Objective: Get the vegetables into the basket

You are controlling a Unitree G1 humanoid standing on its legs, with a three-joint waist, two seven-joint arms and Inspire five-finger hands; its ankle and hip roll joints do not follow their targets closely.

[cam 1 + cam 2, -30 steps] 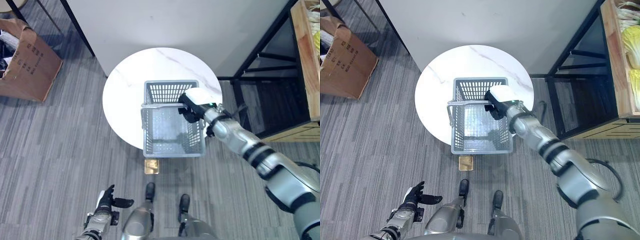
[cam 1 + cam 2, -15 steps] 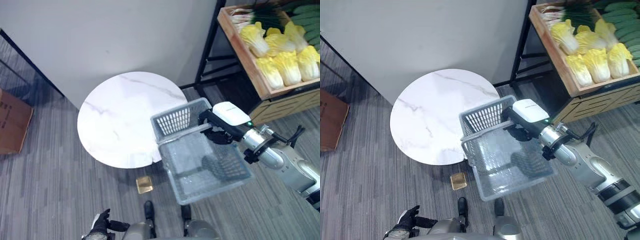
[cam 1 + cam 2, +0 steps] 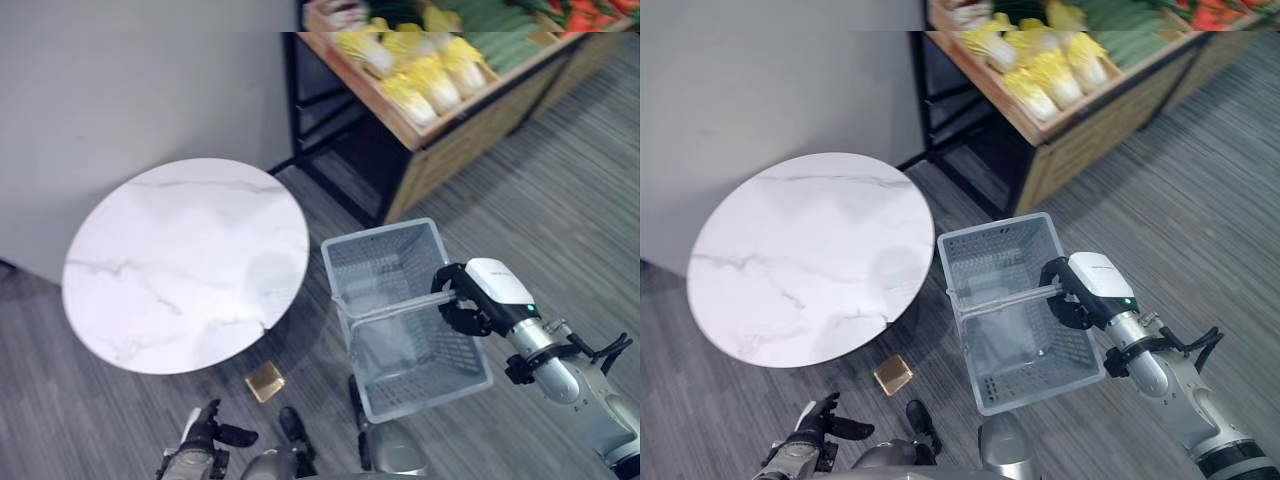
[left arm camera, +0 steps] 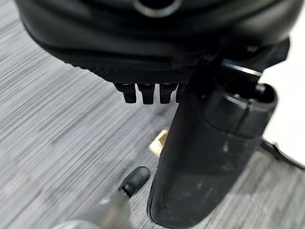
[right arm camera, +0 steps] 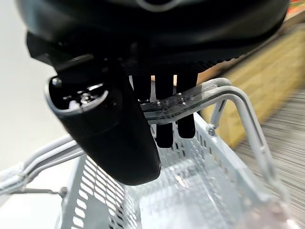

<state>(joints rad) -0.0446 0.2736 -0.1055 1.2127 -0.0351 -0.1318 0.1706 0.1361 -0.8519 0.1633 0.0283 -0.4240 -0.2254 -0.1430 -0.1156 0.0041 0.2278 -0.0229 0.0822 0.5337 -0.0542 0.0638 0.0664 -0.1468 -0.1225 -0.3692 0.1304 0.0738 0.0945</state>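
Note:
A grey plastic mesh basket [image 3: 466, 382] hangs over the floor to the right of the round table, with nothing inside it. My right hand [image 3: 468, 306] is shut on its metal handle [image 5: 196, 100], fingers curled round the bar in the right wrist view. Yellow cabbages [image 3: 421, 74] and green vegetables [image 3: 497, 40] lie in a wooden crate stand [image 3: 470, 118] beyond the basket. Low by my side, my left hand [image 3: 201, 442] is open and holds nothing.
A round white marble table [image 3: 180, 262] stands at the left, against a grey wall. On the floor near its edge lies a small golden block [image 3: 265, 381]. A black metal frame [image 3: 320, 150] stands between the table and the crate stand.
The basket has been lifted off the table and carried right, over the floor, towards the vegetable stand. The camera has swung right with it. My left hand stays low.

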